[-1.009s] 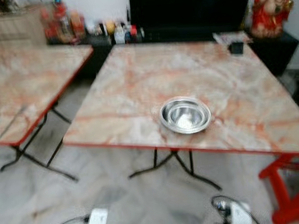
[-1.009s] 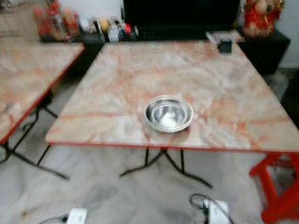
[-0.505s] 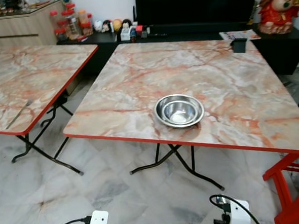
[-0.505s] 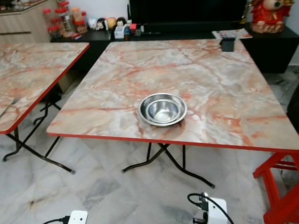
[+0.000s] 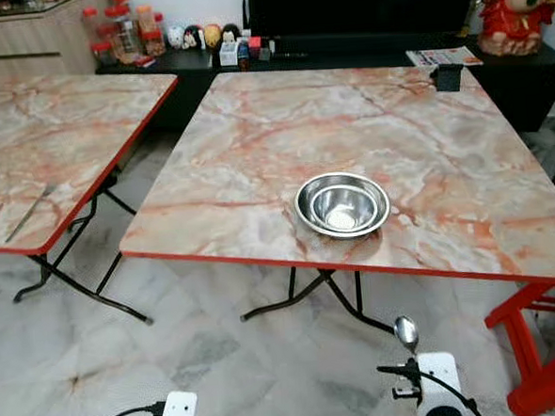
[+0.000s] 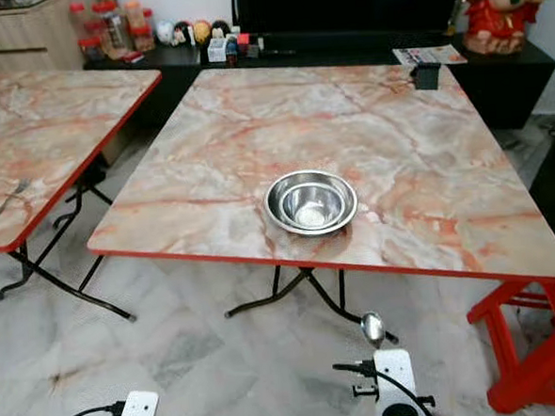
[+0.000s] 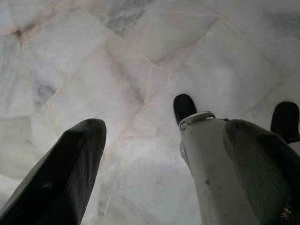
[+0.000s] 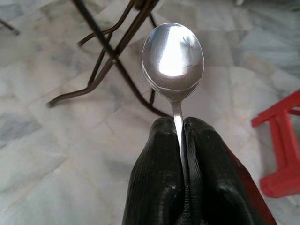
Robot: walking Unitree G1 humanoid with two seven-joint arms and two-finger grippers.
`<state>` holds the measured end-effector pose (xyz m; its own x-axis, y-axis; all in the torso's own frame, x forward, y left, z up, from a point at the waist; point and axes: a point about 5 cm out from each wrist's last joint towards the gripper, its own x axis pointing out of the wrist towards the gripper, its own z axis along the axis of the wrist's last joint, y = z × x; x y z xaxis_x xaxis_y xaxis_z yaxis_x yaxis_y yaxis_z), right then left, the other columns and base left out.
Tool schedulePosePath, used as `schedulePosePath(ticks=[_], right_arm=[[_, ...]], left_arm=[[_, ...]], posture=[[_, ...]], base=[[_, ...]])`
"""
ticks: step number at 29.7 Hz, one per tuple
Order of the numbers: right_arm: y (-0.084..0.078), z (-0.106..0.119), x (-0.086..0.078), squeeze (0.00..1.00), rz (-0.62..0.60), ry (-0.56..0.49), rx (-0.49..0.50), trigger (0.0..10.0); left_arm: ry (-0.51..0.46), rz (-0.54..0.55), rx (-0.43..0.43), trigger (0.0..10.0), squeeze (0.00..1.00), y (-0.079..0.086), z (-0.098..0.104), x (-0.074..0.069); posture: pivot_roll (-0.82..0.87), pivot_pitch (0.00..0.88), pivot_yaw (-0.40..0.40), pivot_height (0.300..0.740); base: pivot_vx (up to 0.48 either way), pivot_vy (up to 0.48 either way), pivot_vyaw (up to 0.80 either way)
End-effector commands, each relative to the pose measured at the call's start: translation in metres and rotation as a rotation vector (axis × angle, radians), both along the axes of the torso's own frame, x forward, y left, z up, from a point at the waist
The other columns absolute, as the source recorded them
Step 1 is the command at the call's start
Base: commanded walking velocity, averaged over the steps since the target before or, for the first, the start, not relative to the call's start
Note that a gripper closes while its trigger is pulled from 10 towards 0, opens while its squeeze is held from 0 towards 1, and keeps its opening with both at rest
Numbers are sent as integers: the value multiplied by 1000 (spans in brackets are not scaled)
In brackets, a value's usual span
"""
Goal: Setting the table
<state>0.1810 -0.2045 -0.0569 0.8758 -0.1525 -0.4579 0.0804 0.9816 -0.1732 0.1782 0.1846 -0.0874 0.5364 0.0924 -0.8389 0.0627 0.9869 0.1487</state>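
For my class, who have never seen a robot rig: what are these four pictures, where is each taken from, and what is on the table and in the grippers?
A walking humanoid robot took them. Two come from its head cameras, looking down at a marble-patterned table with a steel bowl near its front edge. Two come from wrist cameras, each looking along that arm's black fingers. The right gripper is shut on a spoon, bowl end outward, low in front of the table. The left gripper is open, holds nothing and points at the floor.

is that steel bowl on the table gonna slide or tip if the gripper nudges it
The steel bowl looks thin and shiny, so probably light. On the glossy marble-pattern table it would likely slide rather than tip, as it looks wide and shallow. It sits near the front edge, so a push toward the robot might send it off.
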Motion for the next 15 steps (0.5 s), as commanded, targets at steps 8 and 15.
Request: schedulePosePath(ticks=[8,15], right_arm=[[-9,15,-15,0,-31,-155,-101,10000],[-12,28,-15,0,-26,-241,-164,10000]], left_arm=[[18,-56,23,10000,0,4,-1,-4],[18,-77,20,10000,0,1,-1,-2]], posture=[[-127,0,31,740],[-140,0,30,740]], base=[[0,0,0],[0,0,0]])
